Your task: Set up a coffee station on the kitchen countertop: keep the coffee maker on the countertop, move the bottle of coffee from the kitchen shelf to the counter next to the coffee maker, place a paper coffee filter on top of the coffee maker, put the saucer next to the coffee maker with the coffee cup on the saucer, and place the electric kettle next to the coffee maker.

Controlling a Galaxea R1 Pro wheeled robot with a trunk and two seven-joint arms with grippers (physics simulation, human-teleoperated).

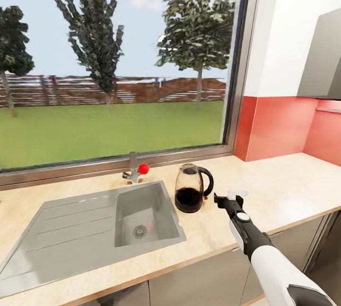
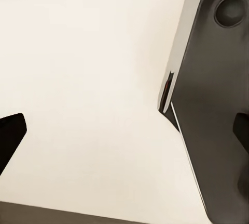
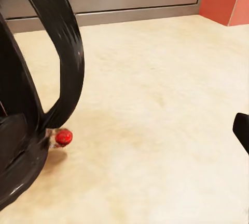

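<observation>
Right gripper [image 1: 226, 198] open beside unlabelled electric kettle [image 1: 191, 189] on countertop [image 1: 284, 187].

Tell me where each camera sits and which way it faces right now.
Head view: high on the robot, facing down over the counter, sink, kettle and window; right arm and right gripper show.
Left wrist view: on the left arm, facing a pale surface and a dark grey part; two dark fingertips show.
Right wrist view: on the right arm, close on the kettle's handle over the counter; one fingertip shows.
Shared: head and right wrist views both show kettle and counter.
</observation>
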